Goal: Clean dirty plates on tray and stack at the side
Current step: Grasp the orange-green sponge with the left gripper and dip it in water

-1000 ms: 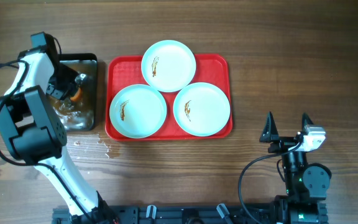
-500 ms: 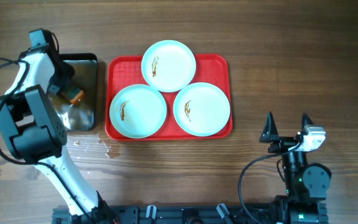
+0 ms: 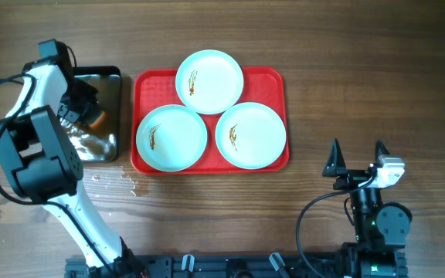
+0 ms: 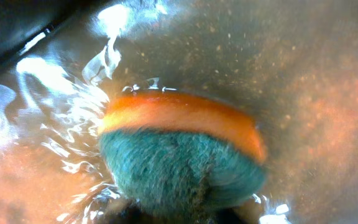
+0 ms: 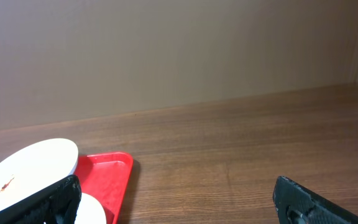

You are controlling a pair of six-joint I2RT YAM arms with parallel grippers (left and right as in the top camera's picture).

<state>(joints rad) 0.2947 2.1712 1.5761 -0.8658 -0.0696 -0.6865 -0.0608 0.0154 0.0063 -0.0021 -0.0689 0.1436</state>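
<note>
Table (image 3: 361,77): dark wood, wet spatter just below the pan.

Tray (image 3: 140,85): red, centre of the table, carrying all 3 plates: 1 at the back (image 3: 209,81), 1 front-left (image 3: 171,137), 1 front-right (image 3: 251,135). They crowd together, rims touching or nearly so. Each shows a brown smear near the middle. None wiped, none stacked.

Black pan (image 3: 107,139): just left of the tray, holding shallow water.

Left gripper (image 3: 82,106): down in the pan. Its wrist view is filled by the sponge (image 4: 179,155), orange foam over green scourer, water rippling round it. Fingers mostly hidden, but it looks clamped on the sponge.

Right gripper (image 3: 357,150): parked near the front-right edge, well apart from the tray, jaws spread, nothing between them.

Step in hand, by my reading: wetting the sponge, so the task is barely begun.

Next move calls for lifting the sponge clear of the pan rim, crossing to the front-left plate and pressing scourer-face down on the smear. The plate may slide under the wipe, and drips are likely.
</note>
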